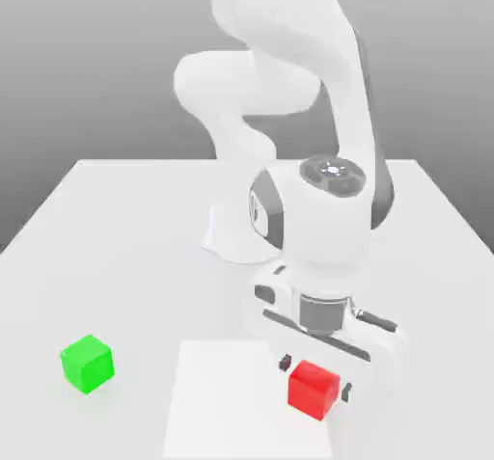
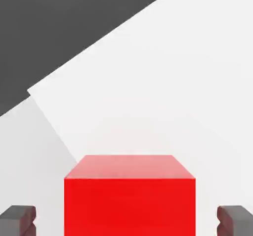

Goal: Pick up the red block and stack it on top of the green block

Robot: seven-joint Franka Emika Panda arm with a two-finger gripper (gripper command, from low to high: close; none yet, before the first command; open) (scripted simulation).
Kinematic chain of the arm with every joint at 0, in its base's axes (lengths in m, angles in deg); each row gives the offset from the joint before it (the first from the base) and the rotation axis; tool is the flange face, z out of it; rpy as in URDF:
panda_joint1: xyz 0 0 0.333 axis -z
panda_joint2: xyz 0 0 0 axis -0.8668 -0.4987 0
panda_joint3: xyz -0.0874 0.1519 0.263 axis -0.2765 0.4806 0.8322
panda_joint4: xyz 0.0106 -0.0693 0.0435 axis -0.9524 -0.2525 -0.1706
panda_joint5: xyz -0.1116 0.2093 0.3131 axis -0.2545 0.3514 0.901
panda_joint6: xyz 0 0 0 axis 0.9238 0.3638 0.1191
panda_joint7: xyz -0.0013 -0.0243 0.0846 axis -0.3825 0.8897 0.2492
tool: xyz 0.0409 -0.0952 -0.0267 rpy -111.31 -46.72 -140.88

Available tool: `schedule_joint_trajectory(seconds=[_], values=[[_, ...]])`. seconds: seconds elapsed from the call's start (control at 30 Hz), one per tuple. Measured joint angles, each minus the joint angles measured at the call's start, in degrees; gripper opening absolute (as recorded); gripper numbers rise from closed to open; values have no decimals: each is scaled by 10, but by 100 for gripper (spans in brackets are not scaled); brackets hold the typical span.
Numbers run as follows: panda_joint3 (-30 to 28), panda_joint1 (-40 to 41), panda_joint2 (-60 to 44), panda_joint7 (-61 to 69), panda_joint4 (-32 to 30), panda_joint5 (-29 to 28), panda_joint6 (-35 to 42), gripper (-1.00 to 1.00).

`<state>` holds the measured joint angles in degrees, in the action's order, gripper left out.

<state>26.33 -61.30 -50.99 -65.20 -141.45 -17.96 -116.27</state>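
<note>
The red block (image 1: 313,388) sits on the table near the front, toward the exterior view's right. My gripper (image 1: 315,376) is lowered over it, open, with one dark fingertip (image 1: 286,362) on each side of the cube. In the hand view the red block (image 2: 129,195) stands between the two pads (image 2: 18,220), with a clear gap on both sides, so nothing is gripped. The green block (image 1: 87,363) rests on the table well off toward the exterior view's left, apart from the arm.
A brighter white square patch (image 1: 232,405) lies flat on the grey-white table (image 1: 116,236) under and beside the red block. The arm's base (image 1: 236,236) stands at the middle of the table behind the gripper. Open tabletop lies between the two blocks.
</note>
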Motion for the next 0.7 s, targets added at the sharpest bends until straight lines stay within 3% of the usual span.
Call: schedule_joint_trajectory(seconds=[0.17,0.37,0.7], values=[[-2,-2,0,-1,0,-1,-1,-100],[31,24,105,48,-17,70,85,-100],[-55,178,152,3,-19,99,128,-100]])
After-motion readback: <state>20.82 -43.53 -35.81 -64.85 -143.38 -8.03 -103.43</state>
